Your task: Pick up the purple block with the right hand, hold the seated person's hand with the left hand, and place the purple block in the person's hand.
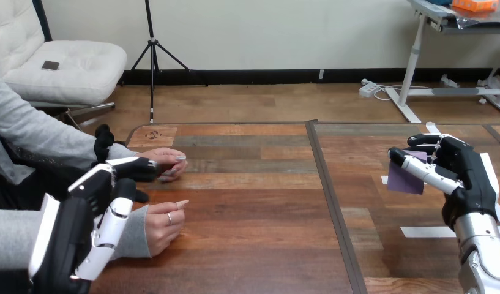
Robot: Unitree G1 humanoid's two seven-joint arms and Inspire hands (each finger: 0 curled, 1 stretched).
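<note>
My right hand (464, 174) is at the table's right side, shut on the purple block (407, 179), which is pinched between thumb and fingers and held a little above the wood. My left hand (91, 205) reaches up from the lower left. Its thumb and fingers are both on the near side of the person's far hand (167, 160), the fingertips just short of it, so the hand is not gripped between them. The person's near hand (164, 223) rests loosely curled on the table, just right of my left hand.
White tape strips (428, 231) mark the table under and beside my right hand. A dark seam (333, 208) runs down the wooden table (253, 202) between the two sides. The person's grey sleeves come in from the left edge.
</note>
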